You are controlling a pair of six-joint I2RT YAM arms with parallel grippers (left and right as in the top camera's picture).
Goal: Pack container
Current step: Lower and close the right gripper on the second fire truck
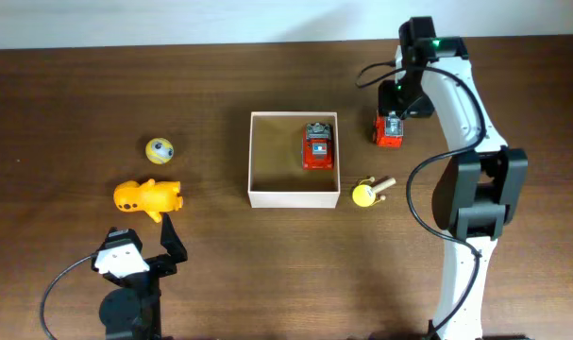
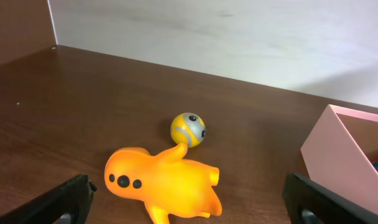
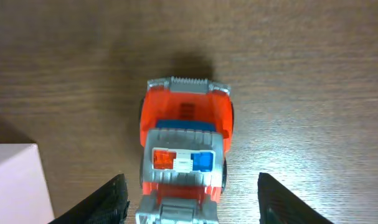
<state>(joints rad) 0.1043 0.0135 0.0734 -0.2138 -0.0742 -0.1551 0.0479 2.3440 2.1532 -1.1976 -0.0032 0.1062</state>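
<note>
Nearest, at the left of the bench [image 1: 59, 94]: left pincer [image 2: 195, 202] spread wide, gripping nothing, only its two dark fingertips [image 2: 67, 199] showing, cut off by the lower edge of the wrist view. Just beyond it, orange toy animal [image 1: 146, 197] lying on its side, its underside out of sight. Right of centre, small yellow toy with wooden pegs [image 1: 366, 194], too small to make out further, just beside the near right corner of the container [image 1: 253, 161]. Container mid-bench, open-topped, upright; in the left wrist view only one corner, cut off at the right edge. Inside, against its right wall, a red toy truck [image 1: 318, 146]. Farther left, well apart from the container, yellow-and-grey ball [image 1: 160, 149]. Farthest, on the right: right pincer [image 3: 192, 199] parted, fingers still above a second red truck [image 3: 185, 137] on the bench, not yet down around it; truck's near end cut off below, pincer largely hidden under the arm from overhead.
</note>
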